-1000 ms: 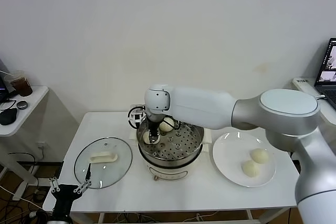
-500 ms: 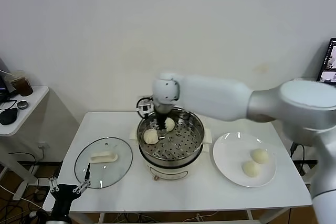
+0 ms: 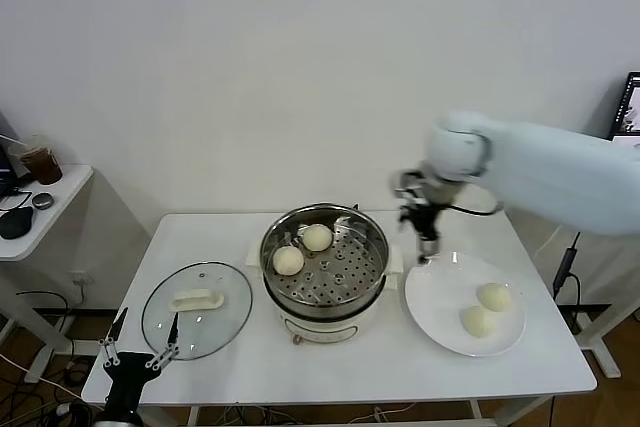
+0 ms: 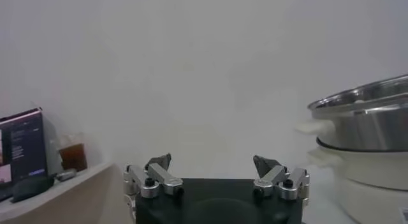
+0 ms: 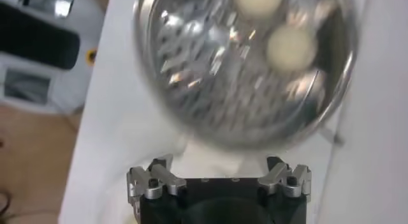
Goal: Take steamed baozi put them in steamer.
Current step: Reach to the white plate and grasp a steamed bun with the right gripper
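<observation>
**Two buns in, two to fetch**

At the far left, the left gripper is held level, well above the table's front corner, fingers spread and empty, parked beside the glass lid that lies flat on the table.

In the middle stands the steamer, with two steamed baozi on its perforated tray: one toward the left rim, the other just behind it, near but apart.

Further right, the right gripper hovers between the steamer and the white plate, above the plate's far edge. Its wrist view shows the fingers apart with nothing between them.

On the plate lie the remaining two baozi, close together.

The task looks about half done, the step in hand being the reach for a third bun. The next move calls for carrying the open fingers farther over the plate, descending around one bun and closing gently, since it is probably soft.
</observation>
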Motion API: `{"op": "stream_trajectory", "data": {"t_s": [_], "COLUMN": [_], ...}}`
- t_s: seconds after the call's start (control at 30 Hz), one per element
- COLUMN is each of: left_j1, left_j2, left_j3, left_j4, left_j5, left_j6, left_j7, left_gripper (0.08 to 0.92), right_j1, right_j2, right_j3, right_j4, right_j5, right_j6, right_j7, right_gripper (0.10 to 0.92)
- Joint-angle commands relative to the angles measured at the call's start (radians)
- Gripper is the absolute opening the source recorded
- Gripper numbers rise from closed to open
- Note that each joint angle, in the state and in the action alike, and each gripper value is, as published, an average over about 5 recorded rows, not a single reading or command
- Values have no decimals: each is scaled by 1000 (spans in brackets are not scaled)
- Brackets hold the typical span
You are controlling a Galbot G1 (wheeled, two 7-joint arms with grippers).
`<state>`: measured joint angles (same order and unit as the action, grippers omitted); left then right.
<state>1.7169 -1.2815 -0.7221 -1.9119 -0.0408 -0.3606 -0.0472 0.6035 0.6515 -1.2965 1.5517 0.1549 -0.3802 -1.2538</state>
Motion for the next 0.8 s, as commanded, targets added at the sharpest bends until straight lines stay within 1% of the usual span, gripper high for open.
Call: {"op": "stream_trajectory", "data": {"t_s": [0.03, 0.17, 0.33, 0.53, 0.8], "left_j1": [3, 6, 9, 15, 21], "left_j2": [-4, -13, -20, -26, -27], "left_j3": [3, 3, -2, -14, -32], "left_j4": [-1, -4, -4, -5, -3], "left_j5": [4, 11, 12, 13, 13], "left_j6": [0, 1, 2, 2, 2], "left_j7": [0, -1, -2, -4, -5], "left_gripper": [823, 823, 823, 823, 823], "right_j1": [-309, -509, -669, -761, -804], "right_j2": [-337, -346, -302, -229, -149], "right_j3": [190, 345, 453, 532, 574], "right_j4": [80, 53, -4, -70, -165], "right_j5": [-234, -302, -340, -349, -374], "right_j6": [153, 178, 188, 179, 185], "right_j7": [-30, 35, 96, 130, 157], "right_gripper": [823, 823, 823, 823, 823]}}
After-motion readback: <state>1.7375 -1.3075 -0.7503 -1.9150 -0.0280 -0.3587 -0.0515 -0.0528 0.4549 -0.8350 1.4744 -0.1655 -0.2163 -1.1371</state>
